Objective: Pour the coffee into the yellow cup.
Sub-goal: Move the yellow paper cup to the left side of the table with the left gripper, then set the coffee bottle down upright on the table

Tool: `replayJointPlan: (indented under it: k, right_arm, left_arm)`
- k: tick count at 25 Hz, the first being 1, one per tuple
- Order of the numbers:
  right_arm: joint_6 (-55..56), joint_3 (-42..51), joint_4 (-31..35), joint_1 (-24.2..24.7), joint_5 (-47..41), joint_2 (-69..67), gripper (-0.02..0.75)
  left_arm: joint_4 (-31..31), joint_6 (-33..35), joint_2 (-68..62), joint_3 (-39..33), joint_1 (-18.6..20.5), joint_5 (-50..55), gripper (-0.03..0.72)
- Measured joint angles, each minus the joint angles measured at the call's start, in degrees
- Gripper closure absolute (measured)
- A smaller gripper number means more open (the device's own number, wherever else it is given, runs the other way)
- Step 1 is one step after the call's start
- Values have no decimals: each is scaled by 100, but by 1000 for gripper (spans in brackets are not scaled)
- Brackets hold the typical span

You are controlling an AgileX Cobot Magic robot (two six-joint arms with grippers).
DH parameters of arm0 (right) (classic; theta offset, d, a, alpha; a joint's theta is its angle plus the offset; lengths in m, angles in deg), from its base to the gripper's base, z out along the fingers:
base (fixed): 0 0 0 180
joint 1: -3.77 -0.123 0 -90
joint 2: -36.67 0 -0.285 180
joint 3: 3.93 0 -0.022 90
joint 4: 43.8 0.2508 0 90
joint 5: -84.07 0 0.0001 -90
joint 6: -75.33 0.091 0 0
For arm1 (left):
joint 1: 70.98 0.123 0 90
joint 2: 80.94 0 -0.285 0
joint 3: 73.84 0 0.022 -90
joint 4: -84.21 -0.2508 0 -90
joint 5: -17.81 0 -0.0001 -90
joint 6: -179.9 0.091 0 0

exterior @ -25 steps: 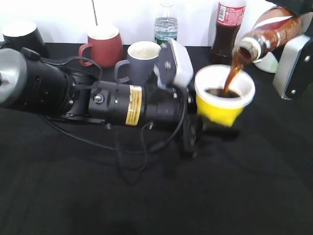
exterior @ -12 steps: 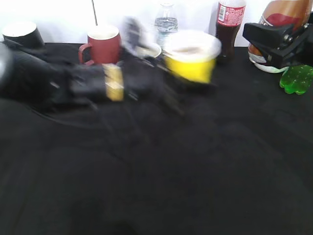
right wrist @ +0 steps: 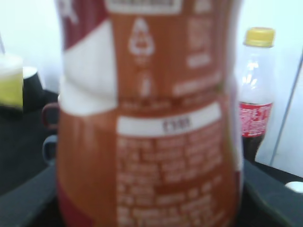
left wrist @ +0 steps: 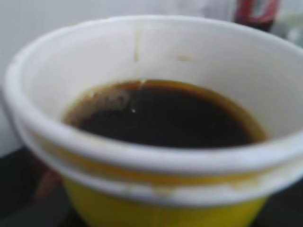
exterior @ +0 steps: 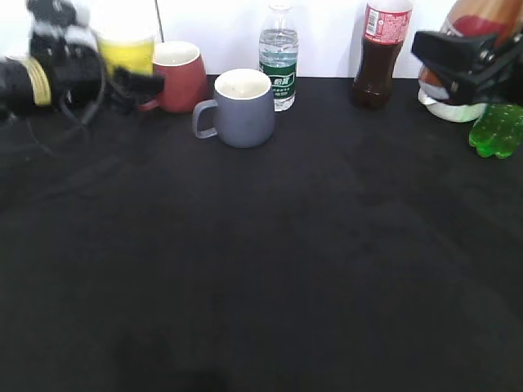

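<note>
The yellow cup (exterior: 125, 54) is at the far left back, held by my left gripper (exterior: 135, 82), which is shut on it. In the left wrist view the yellow cup (left wrist: 156, 208) fills the frame, with dark coffee inside its white wall. The coffee bottle (exterior: 478, 16) is upright at the far right back, held by my right gripper (exterior: 458, 61). The right wrist view shows the coffee bottle (right wrist: 151, 142) close up with its orange, white and brown label.
A red-brown mug (exterior: 178, 75), a grey mug (exterior: 241, 108), a water bottle (exterior: 279, 53) and a cola bottle (exterior: 382, 53) stand along the back edge of the black table (exterior: 270, 261). A green object (exterior: 497, 129) lies at the right edge.
The pouring has stopped. My left arm swung the yellow cup from the centre to the far left back. My right gripper brought the coffee bottle upright at the far right.
</note>
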Motion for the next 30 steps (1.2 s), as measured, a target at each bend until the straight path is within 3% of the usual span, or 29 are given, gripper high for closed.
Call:
replayJointPlan:
  k: [3,7,10,16,17,20,21,25,27,30]
  right_arm:
    - [0,5,202,0,0,-195,210]
    - [0,9,384,0,-9,-278,210]
    - [0,9,396,0,-9,-278,210]
    - [0,9,401,0,-14,-278,210]
    - [0,9,401,0,-14,-278,210]
    - [-35,9,401,0,-94,-285,210]
    - [-132,9,413,0,-101,-344,210]
    - [-704,-245,897,0,-71,-1276,210]
    - [-1174,-490,1386,0,234,-1978,210]
    - [-1537,-1141,1487,0,348,-3154,210]
  left_arm:
    - [501,429,-372,-60,0,-116,246]
    - [1874,1752,-627,-629,0,-736,246]
    - [2663,2337,-958,-1062,5,-1420,246]
    - [2804,2423,-1267,-1133,5,-1826,244]
    - [2806,2423,-1267,-1133,5,-1802,223]
    - [2766,2428,-1248,-1263,-5,-1863,48]
    - [2877,2447,-1220,-1388,-5,-1932,29]
    - [3249,2467,-905,-2011,-5,-2136,24]
    - [3267,2467,-637,-2305,-5,-2037,27]
    - [3126,2431,-162,-2767,-5,-1989,39]
